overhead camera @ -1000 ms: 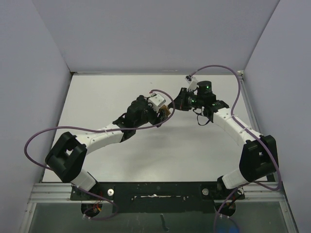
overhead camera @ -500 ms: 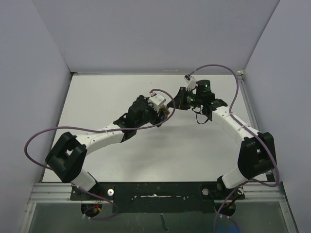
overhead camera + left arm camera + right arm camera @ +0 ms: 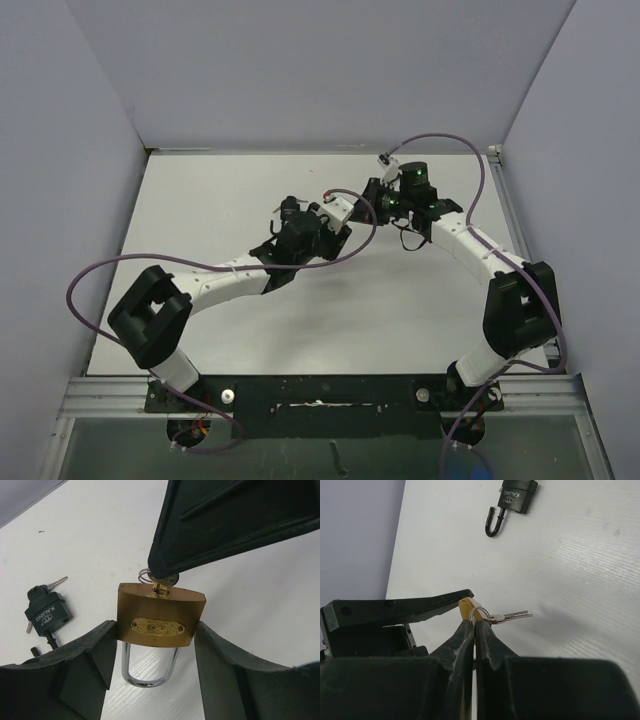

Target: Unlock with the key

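A brass padlock [image 3: 161, 615] is clamped by its sides between my left gripper's [image 3: 155, 632] fingers, off the table. Its chrome shackle [image 3: 148, 672] points toward the wrist, and both legs meet the body. A key [image 3: 162, 584] sits in the keyhole on the far end. My right gripper [image 3: 475, 625] is shut on that key's head, with a ring and two spare keys [image 3: 509, 616] hanging beside it. In the top view the two grippers meet at mid-table, the left [image 3: 338, 226] and the right [image 3: 370, 208].
A black padlock [image 3: 47, 612] with an open shackle and its own keys lies on the white table left of the brass one. It also shows in the right wrist view [image 3: 517, 494]. Grey walls enclose the table on three sides.
My left arm has shifted slightly right, and its wrist has rolled. My right gripper has shifted slightly left. The two grippers stay joined at the padlock.
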{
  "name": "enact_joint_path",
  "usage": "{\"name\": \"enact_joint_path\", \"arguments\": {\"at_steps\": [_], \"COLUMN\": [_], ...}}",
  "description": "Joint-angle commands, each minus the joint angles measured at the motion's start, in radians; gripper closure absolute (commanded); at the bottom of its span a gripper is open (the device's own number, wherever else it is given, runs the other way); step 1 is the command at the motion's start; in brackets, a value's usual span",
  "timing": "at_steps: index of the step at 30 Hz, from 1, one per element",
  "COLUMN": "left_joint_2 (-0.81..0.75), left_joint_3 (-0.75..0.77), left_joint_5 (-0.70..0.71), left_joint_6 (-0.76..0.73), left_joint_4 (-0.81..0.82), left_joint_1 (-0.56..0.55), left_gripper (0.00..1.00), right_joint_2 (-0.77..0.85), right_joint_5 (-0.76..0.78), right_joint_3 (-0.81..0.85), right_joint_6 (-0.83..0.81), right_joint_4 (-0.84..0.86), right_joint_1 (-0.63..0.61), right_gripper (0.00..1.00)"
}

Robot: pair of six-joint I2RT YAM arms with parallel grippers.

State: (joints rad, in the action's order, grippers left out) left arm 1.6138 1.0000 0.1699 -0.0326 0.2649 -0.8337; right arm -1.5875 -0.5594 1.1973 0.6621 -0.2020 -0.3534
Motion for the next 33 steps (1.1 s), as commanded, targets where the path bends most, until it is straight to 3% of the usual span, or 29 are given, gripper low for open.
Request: {"name": "enact_joint_path", "arguments": {"at_steps": [1, 25, 33], "left_joint_2": [-0.016, 0.146, 0.219], "left_joint_3": [0.182, 0.483, 0.568], "left_joint_5": [0.053, 0.388, 0.490], "left_joint_6": [-0.025, -0.031, -0.110], "left_joint_4": [0.324, 0.052, 0.014], "left_joint_1": [-0.050, -0.158, -0.197], "left_gripper": [1.00, 1.00, 1.00], "right_joint_2": [-0.032, -0.102, -0.122], "right_joint_5": [-0.124, -0.097, -0.116], "right_joint_3": [-0.002, 0.019, 0.022], "right_joint_6": [0.107, 0.244, 0.291], "right_joint_4": [-0.067, -0.130, -0.133], "right_joint_1": [-0.045, -0.045, -0.045], "right_gripper": [1.00, 1.00, 1.00]}}
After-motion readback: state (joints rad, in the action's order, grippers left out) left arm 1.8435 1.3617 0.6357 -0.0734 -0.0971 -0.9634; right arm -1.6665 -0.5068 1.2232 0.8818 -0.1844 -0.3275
